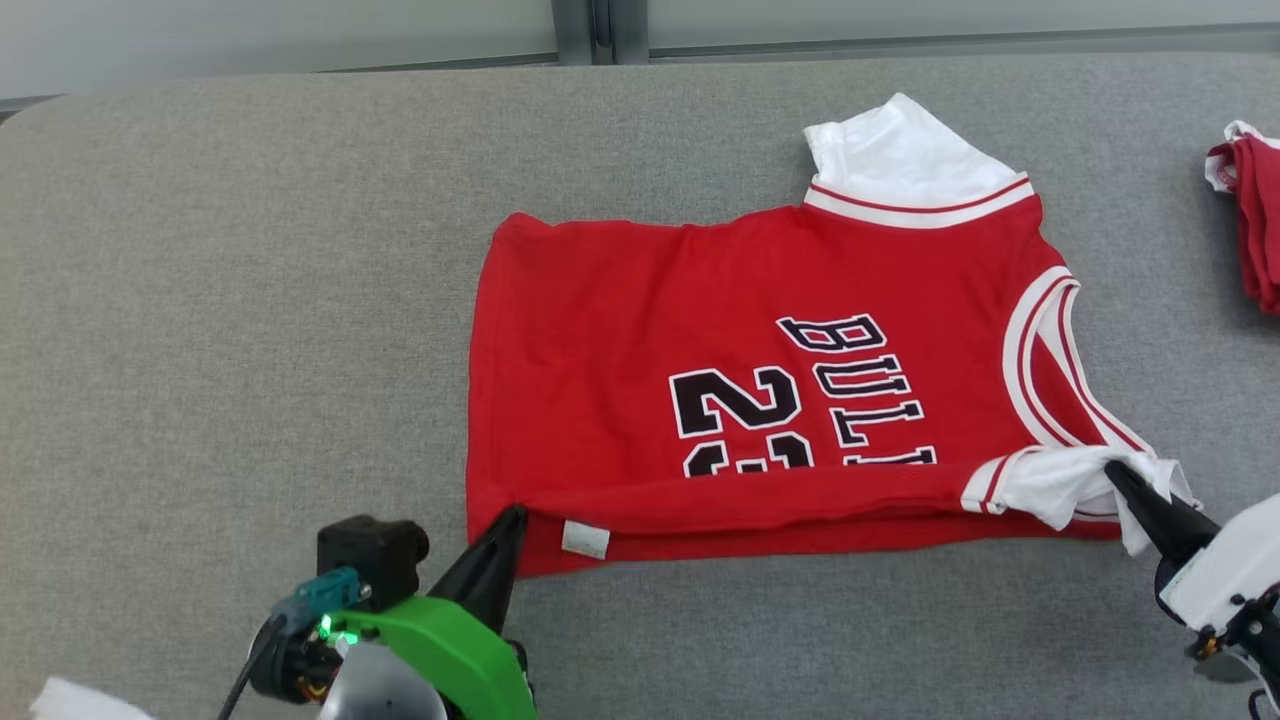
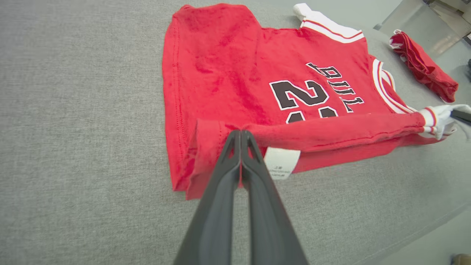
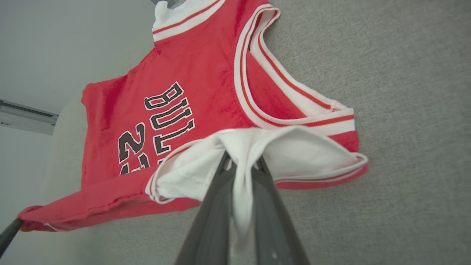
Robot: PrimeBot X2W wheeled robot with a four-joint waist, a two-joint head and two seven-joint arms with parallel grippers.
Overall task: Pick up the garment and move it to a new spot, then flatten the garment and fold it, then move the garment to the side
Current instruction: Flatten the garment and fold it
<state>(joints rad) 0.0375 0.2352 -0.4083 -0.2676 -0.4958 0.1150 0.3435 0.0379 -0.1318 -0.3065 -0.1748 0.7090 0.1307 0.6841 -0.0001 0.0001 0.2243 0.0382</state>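
**Closest to the cam: left gripper (image 1: 510,515) and right gripper (image 1: 1115,470), each nipping one end of the near edge**

So the left gripper's two dark fingers are pressed flat together on the hem corner of the red sleeveless basketball jersey with white trim and black lettering (image 1: 750,330). That's at about 7 o'clock in the head view, just beside the small white care label (image 1: 585,538). The right gripper is clamped on the white fabric at the shoulder end, around 4 o'clock, with a strip of white cloth trapped between its fingers.

The jersey lies mostly flat on the grey fabric-covered table (image 1: 250,300), from the middle out towards 3 o'clock, with the neck at 3 and the hem at 9. Its near long edge is raised and rolled over a bit.

My guess is that gripping both ends of one edge keeps it taut, so it can go over towards 12 o'clock as a lengthwise fold without bunching. Flattening looks done and the fold is barely begun.

Another bunched red garment (image 1: 1255,220) sits at 2 o'clock, well apart, so that's probably the "side" spot.
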